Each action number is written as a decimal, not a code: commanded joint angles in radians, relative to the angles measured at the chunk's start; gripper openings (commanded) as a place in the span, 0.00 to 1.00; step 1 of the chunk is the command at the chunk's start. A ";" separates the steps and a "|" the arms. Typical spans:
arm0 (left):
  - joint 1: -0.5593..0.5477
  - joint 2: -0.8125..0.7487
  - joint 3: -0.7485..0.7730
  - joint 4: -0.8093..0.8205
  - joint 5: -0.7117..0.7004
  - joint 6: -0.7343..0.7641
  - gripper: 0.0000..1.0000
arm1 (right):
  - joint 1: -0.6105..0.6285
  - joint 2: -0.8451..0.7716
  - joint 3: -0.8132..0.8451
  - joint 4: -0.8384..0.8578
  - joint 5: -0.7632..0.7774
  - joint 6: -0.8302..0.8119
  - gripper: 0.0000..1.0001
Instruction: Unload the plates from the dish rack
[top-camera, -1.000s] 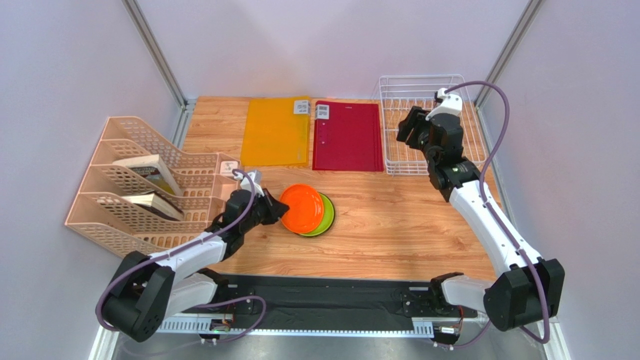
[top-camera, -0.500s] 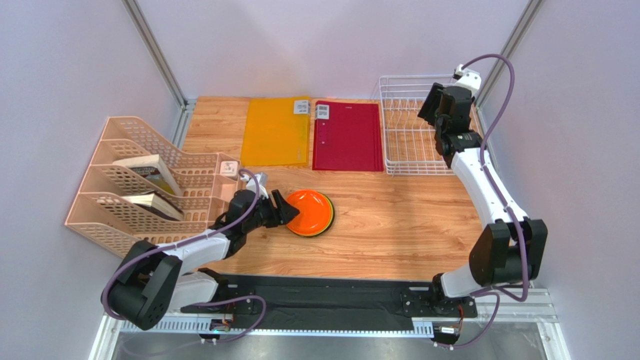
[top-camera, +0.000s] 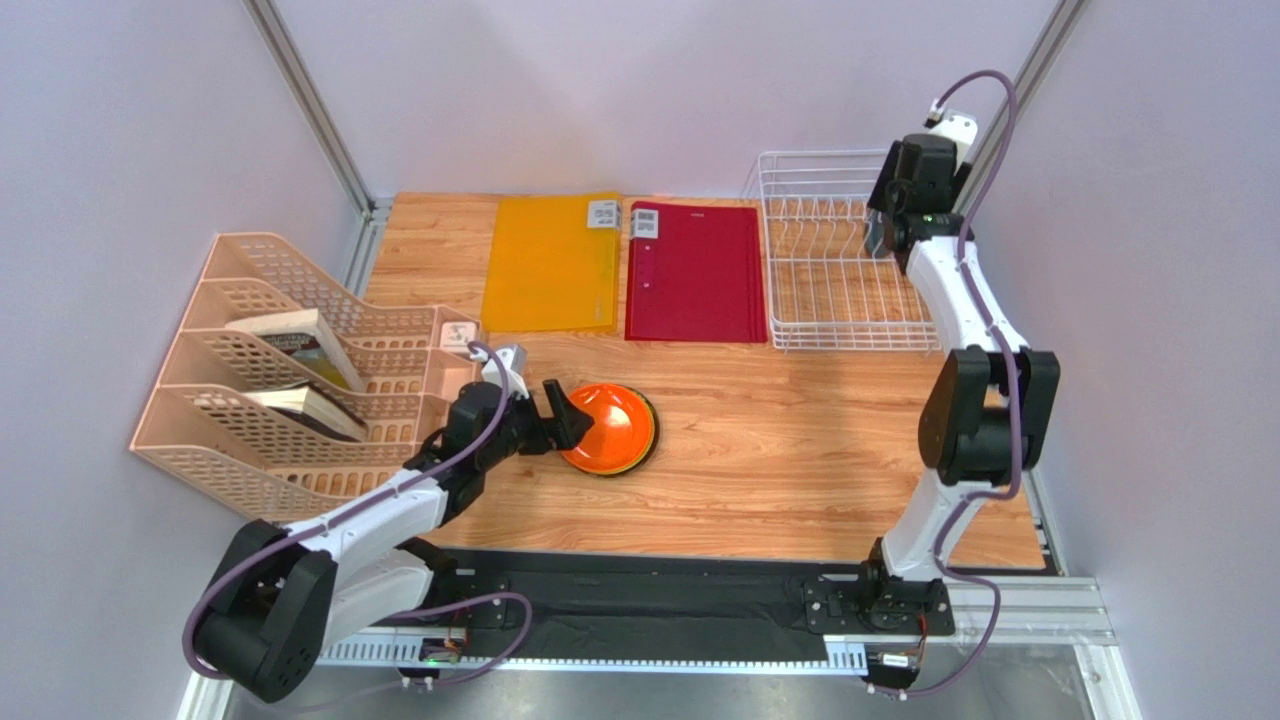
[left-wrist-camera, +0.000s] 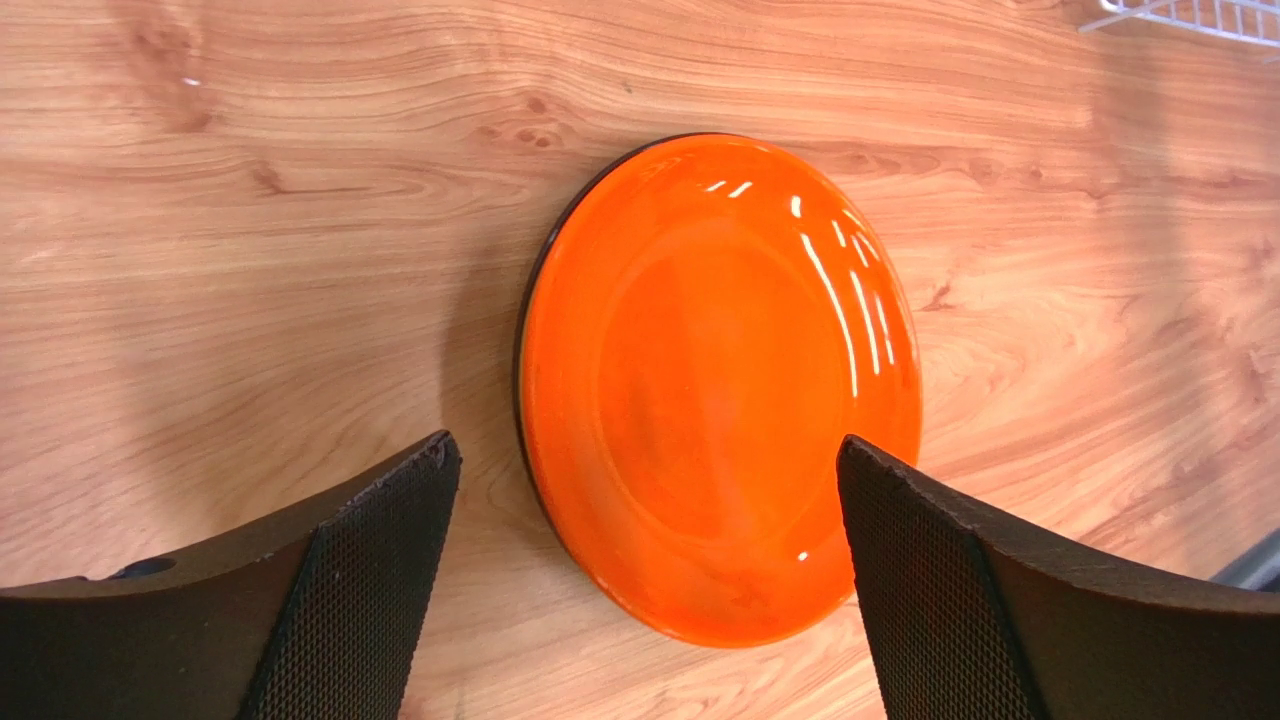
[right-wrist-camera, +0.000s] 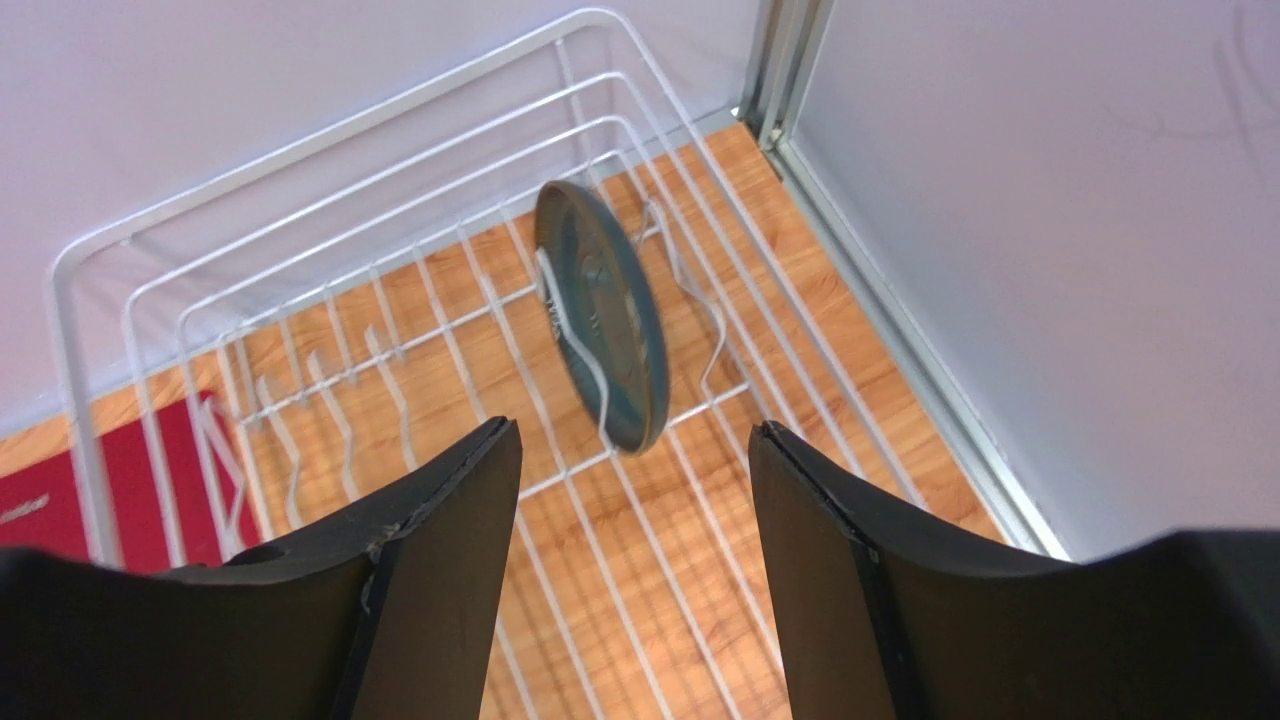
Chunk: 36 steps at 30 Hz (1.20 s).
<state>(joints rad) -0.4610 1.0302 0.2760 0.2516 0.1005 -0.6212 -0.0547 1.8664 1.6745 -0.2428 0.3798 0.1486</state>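
Plates: the orange plate (left-wrist-camera: 721, 390) lies flat on the wooden table (top-camera: 781, 435), out of the rack, and a grey-teal plate (right-wrist-camera: 601, 315) stands in the dish rack.
Far left: a beige file organiser (top-camera: 286, 375) with books in it, no part in this play.
Left gripper (left-wrist-camera: 646, 444): jaws spread wide, low over the table, both fingers at the left edge of the orange plate, gripping nothing.
Under the orange plate: a dark rim peeks out at its left edge, so it looks to be topping a stack. What lies beneath is hidden.
Centre back: an orange folder (top-camera: 550, 264) and a red folder (top-camera: 696, 273), flat and side by side.
Dish rack (top-camera: 824, 270): back right corner. The grey-teal plate is on edge between the prongs, leaning a little, and no other plate shows in the slots.
Right gripper (right-wrist-camera: 631, 435): above the rack's right end, jaws partway apart and empty, lined up over that plate but clear of it.
Done so far: the orange plate is down, by the look of it on the others.
Left to do: going by this, just the grey-teal plate. Grip it, lift it out, carry it to the pile.
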 joint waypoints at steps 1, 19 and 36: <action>0.004 -0.065 0.045 -0.089 -0.058 0.067 1.00 | -0.048 0.138 0.188 -0.072 -0.030 -0.043 0.62; 0.004 -0.144 0.127 -0.072 0.042 0.135 1.00 | -0.112 0.457 0.504 -0.154 -0.196 -0.035 0.57; 0.004 -0.134 0.114 -0.035 0.048 0.124 1.00 | -0.117 0.536 0.524 -0.148 -0.213 -0.086 0.11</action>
<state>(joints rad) -0.4610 0.8993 0.3698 0.1696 0.1307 -0.5095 -0.1749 2.4165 2.1700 -0.4194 0.1555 0.0860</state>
